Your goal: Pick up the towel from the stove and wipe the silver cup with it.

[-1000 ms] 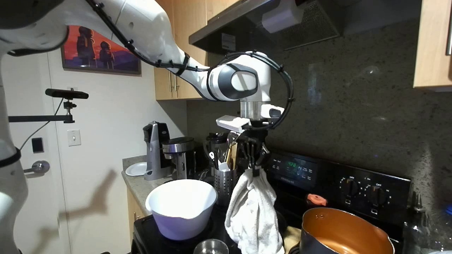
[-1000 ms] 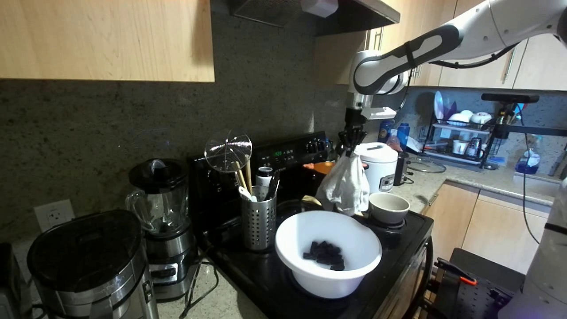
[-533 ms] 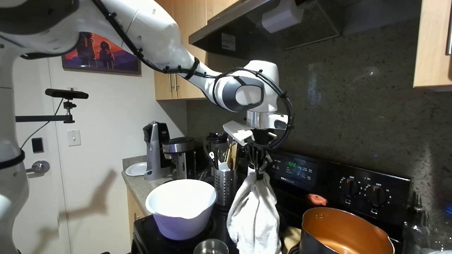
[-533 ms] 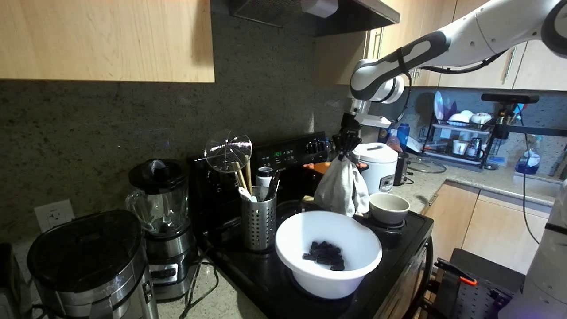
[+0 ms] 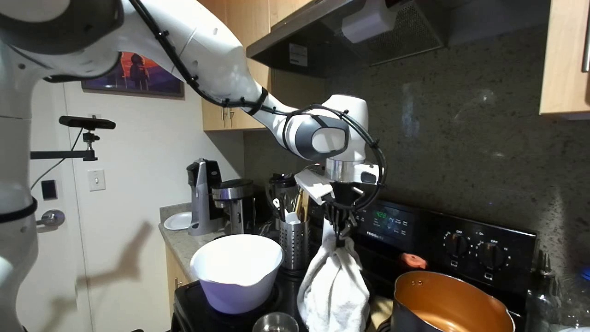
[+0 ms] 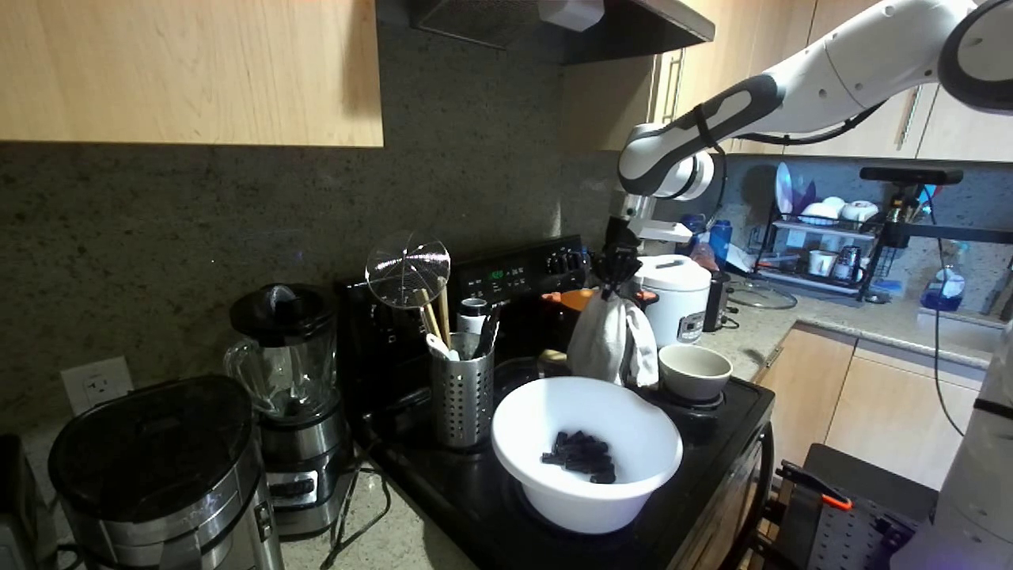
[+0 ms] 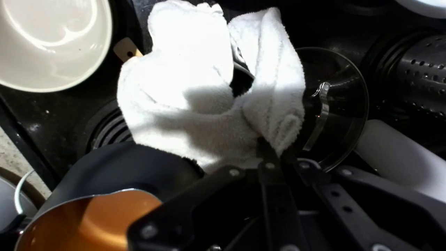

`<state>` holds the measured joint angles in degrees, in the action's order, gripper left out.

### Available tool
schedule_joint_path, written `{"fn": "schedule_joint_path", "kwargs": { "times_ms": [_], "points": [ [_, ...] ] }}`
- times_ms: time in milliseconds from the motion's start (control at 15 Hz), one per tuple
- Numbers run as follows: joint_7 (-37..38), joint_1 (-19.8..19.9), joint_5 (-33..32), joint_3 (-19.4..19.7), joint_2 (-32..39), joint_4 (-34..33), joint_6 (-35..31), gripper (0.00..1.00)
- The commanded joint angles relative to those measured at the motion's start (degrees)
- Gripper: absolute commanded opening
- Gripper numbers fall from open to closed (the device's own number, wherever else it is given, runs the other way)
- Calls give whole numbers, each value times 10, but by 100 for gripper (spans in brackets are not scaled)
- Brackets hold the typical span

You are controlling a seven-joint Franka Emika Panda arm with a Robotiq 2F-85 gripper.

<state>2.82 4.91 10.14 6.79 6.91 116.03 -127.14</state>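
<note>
Over the black stove [image 6: 708, 443], the white towel [image 5: 334, 295] hangs bunched from my gripper [image 5: 340, 240], pinched at its top folds. Working remotely, I judge the pickup done; wiping next calls for easing the towel onto the small cup [image 5: 275, 323] near it, apparently the silver one.

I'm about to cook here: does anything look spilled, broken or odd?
The white mixing bowl, possibly plastic, stands on the stovetop with small black pieces inside; that looks odd, since heat there might harm it. The white towel hangs bunched from the pincer, as the wiping task would explain. I see no spill or breakage.
</note>
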Motion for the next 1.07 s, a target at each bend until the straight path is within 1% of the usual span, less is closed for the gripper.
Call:
{"fn": "schedule_joint_path", "kwargs": {
  "times_ms": [0, 333, 533, 1000],
  "points": [
    [19, 3, -16, -3, 9, 3, -12, 1],
    [39, 1, -54, 2, 21, 3, -8, 1],
    [50, 2, -66, 3, 26, 5, -7, 1],
    [38, 7, -38, 0, 33, 26, -10, 1]
  ]
}}
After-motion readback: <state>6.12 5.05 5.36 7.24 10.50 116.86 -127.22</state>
